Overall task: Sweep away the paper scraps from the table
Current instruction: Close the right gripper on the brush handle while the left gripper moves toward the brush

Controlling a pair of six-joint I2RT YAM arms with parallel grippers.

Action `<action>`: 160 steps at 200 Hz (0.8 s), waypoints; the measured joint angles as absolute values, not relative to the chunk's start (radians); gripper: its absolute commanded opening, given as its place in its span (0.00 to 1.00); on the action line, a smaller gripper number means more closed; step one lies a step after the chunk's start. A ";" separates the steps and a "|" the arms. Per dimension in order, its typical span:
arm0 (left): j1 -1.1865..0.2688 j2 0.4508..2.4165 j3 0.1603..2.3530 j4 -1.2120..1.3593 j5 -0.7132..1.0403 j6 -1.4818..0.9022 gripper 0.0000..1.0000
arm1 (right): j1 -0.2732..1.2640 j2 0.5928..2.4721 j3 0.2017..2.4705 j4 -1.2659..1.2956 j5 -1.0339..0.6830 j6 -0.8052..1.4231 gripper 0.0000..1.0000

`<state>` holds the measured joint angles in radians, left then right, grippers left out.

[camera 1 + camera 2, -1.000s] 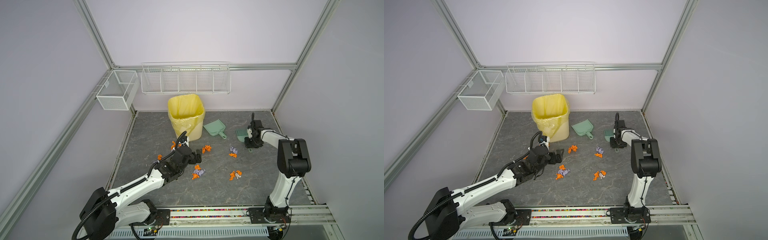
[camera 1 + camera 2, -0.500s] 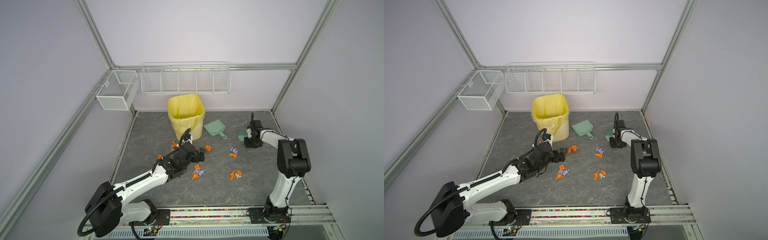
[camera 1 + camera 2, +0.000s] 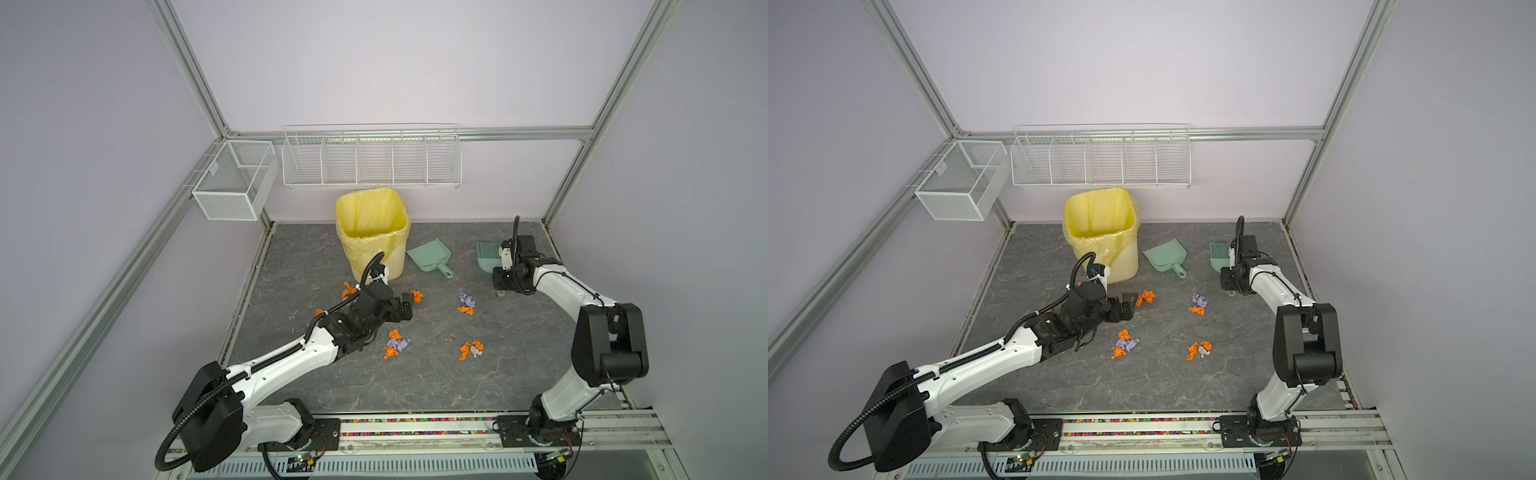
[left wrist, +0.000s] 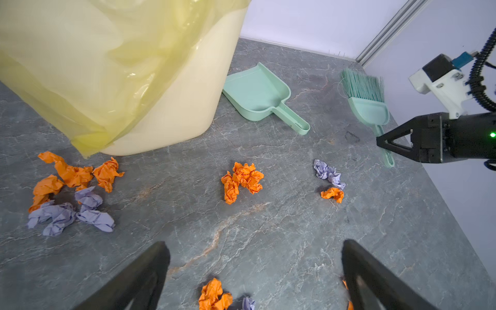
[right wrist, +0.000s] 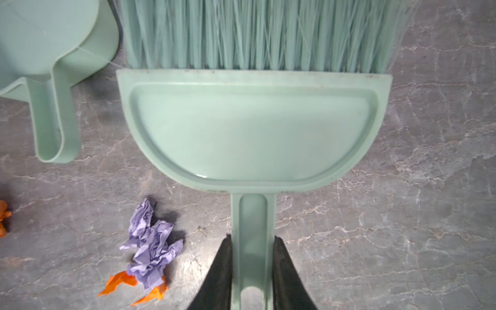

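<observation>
Dark grey veined table (image 3: 415,386) carries crumpled orange and lilac paper scraps (image 3: 397,345), scattered about its centre and toward nine o'clock. Left gripper (image 4: 253,245) hovers over them, jaws wide apart, empty. Right gripper (image 5: 252,237), at two o'clock, clamps the handle of the mint-green plastic brush (image 5: 252,128).

The table (image 3: 415,386) is dark grey with pale marble-like veins. The scraps (image 4: 243,178) are bright orange and pale lilac; 1 scrap (image 3: 475,352), near right, is whitish. Dustpan (image 4: 255,94) and brush (image 5: 252,128) are mint green. The bin (image 4: 188,102) is cream, its liner (image 4: 94,67) translucent yellow. The 2 baskets (image 3: 372,162) are white. The arms (image 3: 291,365) are white with black joints.
</observation>
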<state>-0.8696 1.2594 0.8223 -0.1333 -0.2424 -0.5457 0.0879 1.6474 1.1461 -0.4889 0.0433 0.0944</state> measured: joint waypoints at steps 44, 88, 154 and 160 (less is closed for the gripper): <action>-0.873 1.293 0.907 -0.181 -0.207 -0.519 1.00 | 0.095 1.557 1.047 -0.471 0.019 0.128 0.12; -0.873 1.348 1.020 -0.191 -0.129 -0.512 1.00 | 0.109 1.427 0.975 -0.451 -0.025 0.160 0.12; -0.908 1.480 1.156 -0.194 -0.037 -0.551 1.00 | 0.117 1.178 0.843 -0.410 -0.097 0.215 0.13; -0.916 1.497 1.178 -0.194 -0.028 -0.558 1.00 | 0.119 1.162 0.836 -0.409 -0.106 0.220 0.13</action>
